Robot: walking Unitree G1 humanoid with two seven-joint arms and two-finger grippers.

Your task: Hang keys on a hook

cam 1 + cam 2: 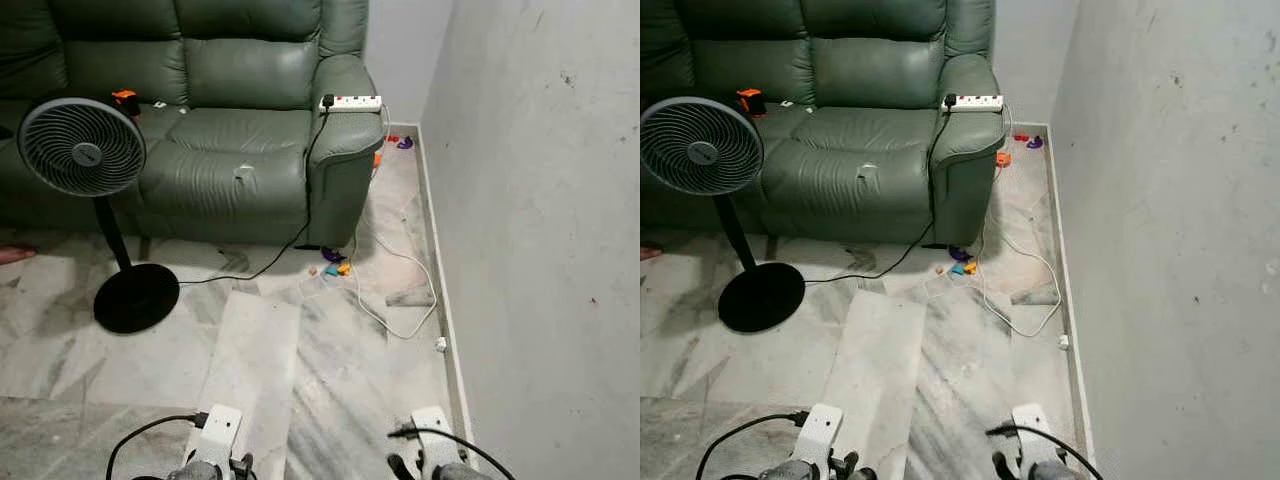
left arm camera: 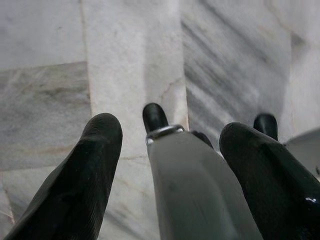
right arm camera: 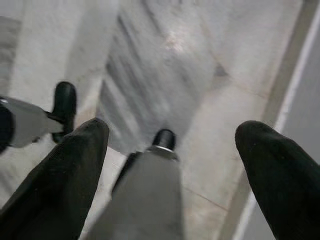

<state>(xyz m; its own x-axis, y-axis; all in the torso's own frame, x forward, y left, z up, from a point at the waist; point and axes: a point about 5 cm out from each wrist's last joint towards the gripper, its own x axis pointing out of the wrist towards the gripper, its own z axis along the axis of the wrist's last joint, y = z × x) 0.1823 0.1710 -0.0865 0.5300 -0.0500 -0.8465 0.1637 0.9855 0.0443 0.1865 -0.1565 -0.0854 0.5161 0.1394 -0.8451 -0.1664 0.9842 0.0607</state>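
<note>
we stand on the marble floor [image 1: 260,370] facing a green sofa [image 1: 230,130] at the far left, a bare wall [image 1: 540,200] running up our right. a fan [image 1: 85,150] stands on its round base at the left, in front of the sofa. a white power strip [image 1: 351,102] rests on the sofa's right arm, and a white cable [image 1: 400,300] loops over the floor below it.

both arms hang low. the left gripper [image 2: 167,145] points down at the tiles, its fingers [image 2: 95,150] spread apart with nothing between them. the right gripper [image 3: 170,150] is the same — fingers wide, empty, over the floor beside the skirting.

we cannot make out keys or a hook. some small coloured bits [image 1: 335,265] lie on the floor by the sofa's near corner, and more [image 1: 400,142] lie far along the wall, but they are too small to name. we judge the task is at its search stage.

keys, when we find them, should be light, hard and loose — a bunch that swings and slides on smooth stone. we would pinch the ring or a flat key blade, not the dangling ends, and keep the ring's opening free for the hook.
</note>
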